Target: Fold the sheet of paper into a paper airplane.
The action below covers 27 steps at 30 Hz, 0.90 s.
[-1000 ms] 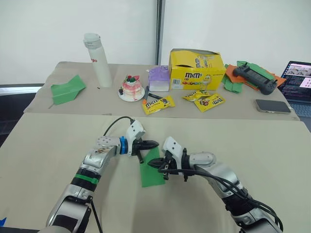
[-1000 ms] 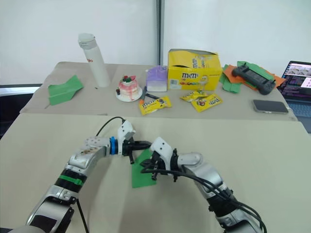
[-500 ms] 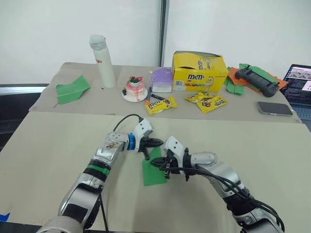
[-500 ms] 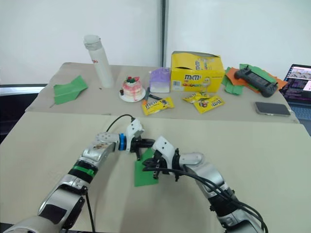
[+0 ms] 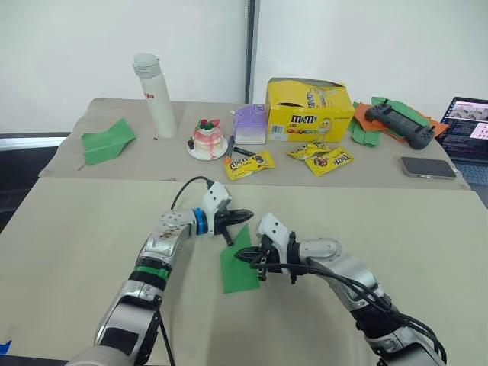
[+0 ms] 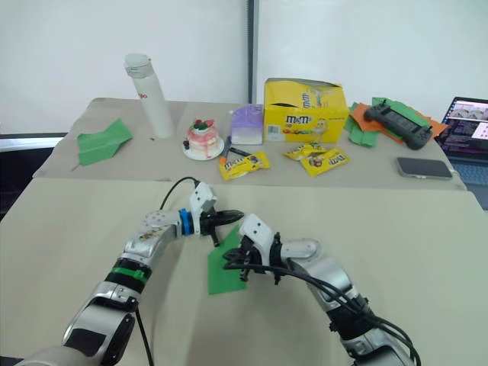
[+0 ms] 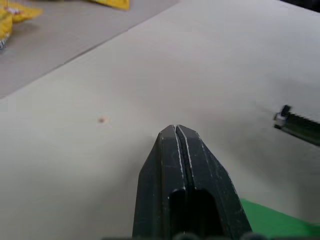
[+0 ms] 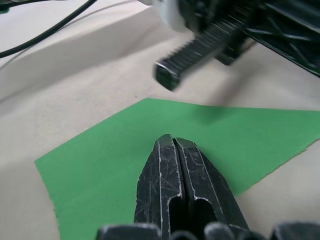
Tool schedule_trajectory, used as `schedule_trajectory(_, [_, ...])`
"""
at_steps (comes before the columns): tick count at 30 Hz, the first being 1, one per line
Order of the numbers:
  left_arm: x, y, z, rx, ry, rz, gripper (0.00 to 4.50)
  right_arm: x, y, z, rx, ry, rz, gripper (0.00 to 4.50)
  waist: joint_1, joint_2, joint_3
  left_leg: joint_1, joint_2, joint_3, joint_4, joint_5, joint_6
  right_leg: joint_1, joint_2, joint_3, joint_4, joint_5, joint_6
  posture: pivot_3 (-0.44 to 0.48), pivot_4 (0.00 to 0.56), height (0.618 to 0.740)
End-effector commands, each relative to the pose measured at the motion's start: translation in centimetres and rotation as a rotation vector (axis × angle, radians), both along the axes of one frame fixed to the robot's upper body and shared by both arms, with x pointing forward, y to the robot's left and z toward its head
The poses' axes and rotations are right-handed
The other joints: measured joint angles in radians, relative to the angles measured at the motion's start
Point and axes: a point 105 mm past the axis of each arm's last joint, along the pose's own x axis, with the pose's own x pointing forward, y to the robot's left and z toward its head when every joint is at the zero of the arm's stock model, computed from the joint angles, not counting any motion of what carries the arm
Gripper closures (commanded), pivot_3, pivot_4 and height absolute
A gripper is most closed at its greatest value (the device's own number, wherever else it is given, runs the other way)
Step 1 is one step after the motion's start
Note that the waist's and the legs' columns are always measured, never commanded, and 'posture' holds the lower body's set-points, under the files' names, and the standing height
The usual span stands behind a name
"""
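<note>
The sheet of paper (image 5: 238, 267) lies flat on the near table as a narrow bright-green piece with a pointed far corner. My left gripper (image 5: 245, 215) is shut and empty, hovering just beyond that far corner; the left wrist view shows its fingertips (image 7: 175, 131) together, with a green corner (image 7: 272, 220) below. My right gripper (image 5: 238, 257) is shut, its tips over the paper's middle. In the right wrist view the closed fingertips (image 8: 171, 142) rest over the green sheet (image 8: 100, 165) without pinching it. The paper airplane is on the far table.
On the far table stand a white bottle (image 5: 154, 93), a small cake (image 5: 207, 139), a yellow M&M's box (image 5: 307, 109), candy packets (image 5: 249, 162), a phone (image 5: 428, 166), a controller on a green-and-orange paper heap (image 5: 396, 122), and the green paper plane (image 5: 107, 140).
The camera swayed and came back. My left gripper has lifted slightly away from the paper's far corner. The right gripper and the sheet have stayed put.
</note>
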Motion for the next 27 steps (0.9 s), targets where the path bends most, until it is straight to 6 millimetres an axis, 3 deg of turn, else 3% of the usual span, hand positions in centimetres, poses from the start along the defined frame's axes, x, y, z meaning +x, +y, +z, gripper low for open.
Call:
schedule_trajectory(1, [-1.1,-0.1,0.4,0.0,-0.027,-0.062,4.48,0.2,-0.6,-0.8,-0.043,0.019,-0.018,4.5,0.0,0.0,0.0,0.0,0.0,0.0,0.0,0.0,0.0,0.0,0.0,0.0,0.0,0.0,0.0,0.0,0.15,0.74])
schedule_trajectory(8, [-2.2,0.7,-3.0,0.179,0.004,-0.099,4.48,0.2,-0.6,-0.9,-0.043,0.022,-0.017,4.5,0.0,0.0,0.0,0.001,0.0,0.0,0.0,0.0,0.0,0.001,0.0,0.0,0.0,0.0,0.0,0.0,0.15,0.74])
schedule_trajectory(18, [-5.5,3.2,-5.5,0.282,0.094,-0.174,4.48,0.2,-0.4,-1.0,-0.038,0.027,-0.011,4.5,-0.002,0.001,-0.001,0.003,0.001,0.0,-0.001,0.0,0.0,0.002,0.0,0.0,-0.001,0.0,0.0,0.0,0.15,0.74])
schedule_trajectory(27, [-7.7,4.8,-6.3,0.264,0.174,-0.132,4.48,0.0,-0.3,-1.1,-0.036,0.038,0.006,4.5,-0.003,0.004,-0.003,0.004,0.001,0.0,-0.002,0.0,0.0,0.003,0.0,0.0,-0.001,0.0,0.0,0.0,0.15,0.74])
